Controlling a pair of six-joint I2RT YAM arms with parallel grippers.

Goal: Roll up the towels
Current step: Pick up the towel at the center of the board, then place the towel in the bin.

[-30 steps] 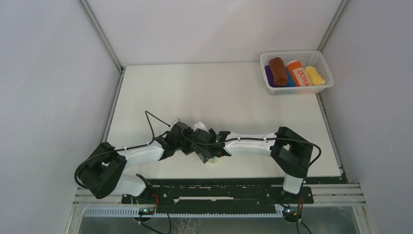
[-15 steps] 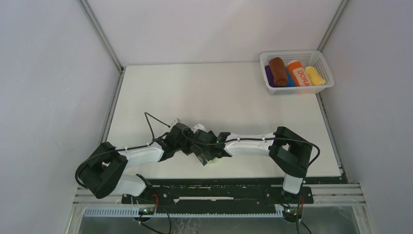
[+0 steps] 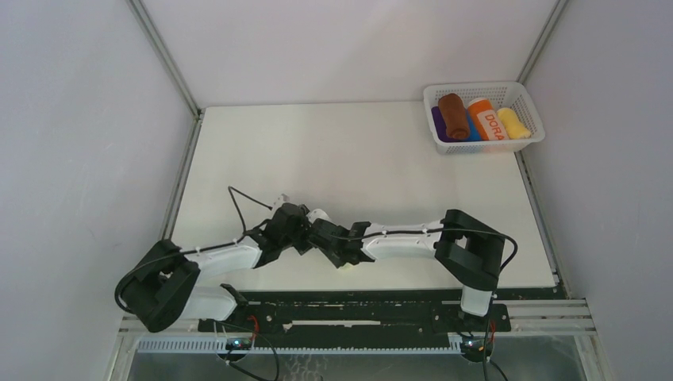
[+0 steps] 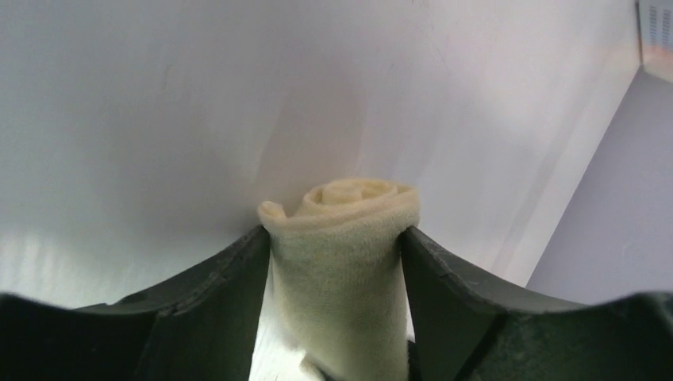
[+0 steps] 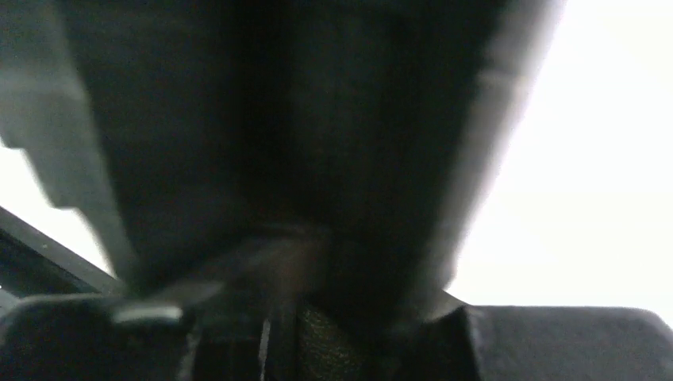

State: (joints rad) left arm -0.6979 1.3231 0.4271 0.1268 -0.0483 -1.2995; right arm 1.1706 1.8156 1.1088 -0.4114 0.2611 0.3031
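Top view: left arm (image 3: 230, 252) & right arm (image 3: 405, 238) are shifted slightly toward 7 o'clock vs 1 s ago. The cream towel roll (image 3: 347, 266) is just glimpsed beneath them, at the table's (image 3: 357, 159) 6 o'clock edge.
Left wrist view: the roll is pinched upright by the left gripper (image 4: 333, 238), so rolling looks done.
Right wrist view: the right gripper (image 5: 333, 317) is blurred & its state can't be told.

At lower centre of the top view my right pincer (image 3: 340, 252) covers nearly all of the towel (image 3: 347, 267); only a pale sliver shows. In my left wrist view its lower end runs off the bottom edge, as do my left fingers (image 4: 198, 309). My right wrist view is one dark blur, so I cannot tell how that pincer's jaws stand. In the basket (image 3: 476, 85), upper right, the purple roll (image 3: 437, 121) and blue roll (image 3: 471, 131) lie mostly under the brown towel (image 3: 454, 115).
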